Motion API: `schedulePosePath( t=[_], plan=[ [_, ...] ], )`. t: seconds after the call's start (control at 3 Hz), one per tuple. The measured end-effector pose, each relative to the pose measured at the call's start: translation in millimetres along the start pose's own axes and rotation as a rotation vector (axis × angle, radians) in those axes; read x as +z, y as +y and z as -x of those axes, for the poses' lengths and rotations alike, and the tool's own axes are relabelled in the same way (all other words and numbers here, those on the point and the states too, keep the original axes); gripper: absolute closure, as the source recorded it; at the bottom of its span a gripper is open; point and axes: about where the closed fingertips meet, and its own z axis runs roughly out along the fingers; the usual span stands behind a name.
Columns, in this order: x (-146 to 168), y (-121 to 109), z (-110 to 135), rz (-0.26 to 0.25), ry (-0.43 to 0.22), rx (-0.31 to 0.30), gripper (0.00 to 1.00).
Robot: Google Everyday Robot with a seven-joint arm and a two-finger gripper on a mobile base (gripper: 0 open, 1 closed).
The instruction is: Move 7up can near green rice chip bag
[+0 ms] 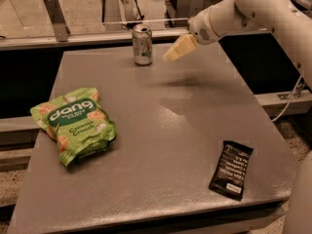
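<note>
The 7up can stands upright near the far edge of the grey table, left of centre. The green rice chip bag lies flat at the table's left side, well in front of the can. My gripper hangs above the table just right of the can, apart from it, at about the can's height. It holds nothing that I can see.
A black wrapped bar lies near the front right corner. A metal rail and posts run behind the table's far edge. My white arm reaches in from the upper right.
</note>
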Motion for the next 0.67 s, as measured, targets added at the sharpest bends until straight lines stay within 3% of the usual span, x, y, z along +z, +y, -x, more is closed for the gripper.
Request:
schedulePosePath(
  t=[0.33, 0.67],
  plan=[
    [36, -7, 18, 0.037, -0.126, 0.055, 0.0],
    [66, 3, 34, 0.092, -0.198, 0.067, 0.0]
  ],
)
